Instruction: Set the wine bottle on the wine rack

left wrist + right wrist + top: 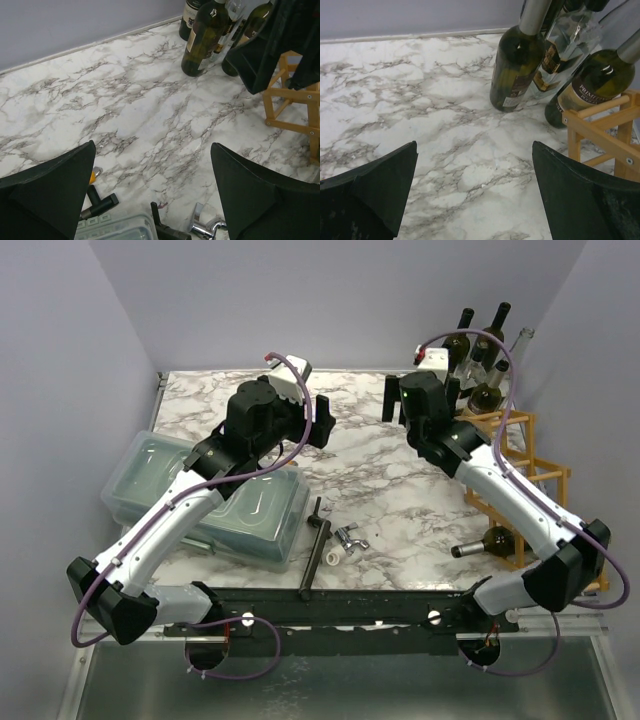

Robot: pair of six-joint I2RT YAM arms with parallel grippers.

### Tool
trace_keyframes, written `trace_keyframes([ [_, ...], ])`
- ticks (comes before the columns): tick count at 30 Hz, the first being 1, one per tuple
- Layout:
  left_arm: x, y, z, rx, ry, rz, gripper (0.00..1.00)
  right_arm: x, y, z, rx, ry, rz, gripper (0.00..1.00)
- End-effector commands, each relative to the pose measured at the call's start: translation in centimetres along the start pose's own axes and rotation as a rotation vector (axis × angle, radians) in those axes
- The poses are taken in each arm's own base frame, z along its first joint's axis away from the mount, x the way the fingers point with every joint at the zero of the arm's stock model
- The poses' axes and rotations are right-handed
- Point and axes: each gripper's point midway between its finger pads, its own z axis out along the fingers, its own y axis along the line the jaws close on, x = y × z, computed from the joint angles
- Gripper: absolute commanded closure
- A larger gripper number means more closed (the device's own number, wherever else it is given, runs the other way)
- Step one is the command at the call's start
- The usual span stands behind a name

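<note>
Several wine bottles (pixel 478 355) stand upright at the table's back right corner, behind the light-brown wooden wine rack (pixel 530 465). One dark bottle (pixel 488 540) lies in the rack's lowest near cell. My right gripper (pixel 391 398) is open and empty, above the marble left of the bottles. In the right wrist view (pixel 475 185) a dark green bottle (pixel 516 62), a clear bottle (pixel 562 47) and a third bottle (pixel 597 77) stand ahead, with the rack (pixel 600 127) at right. My left gripper (pixel 322 420) is open and empty over mid table, as the left wrist view (pixel 152 185) also shows.
A clear plastic lidded bin (pixel 215 495) sits at the left, under the left arm. A black T-handle tool (pixel 315 540) and a chrome tap fitting (pixel 350 537) lie near the front middle. Walls close the back and both sides.
</note>
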Motion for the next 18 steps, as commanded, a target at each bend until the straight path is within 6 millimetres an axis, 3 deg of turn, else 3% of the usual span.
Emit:
trace_keyframes([
  [1,-0.9,0.1,-0.4,-0.015,-0.049,-0.004,0.01,-4.1,-2.1,3.3,0.058,-0.078,0.057,0.0],
  [13,0.7,-0.6,1.0,0.018,-0.019,-0.009,0.01,-7.7,-6.2,11.9,0.182,-0.158,0.046,0.04],
  [18,2.3,-0.8,2.3,0.045,0.012,0.019,0.01,-7.3,-6.8,15.4,0.187,-0.144,0.038,0.04],
])
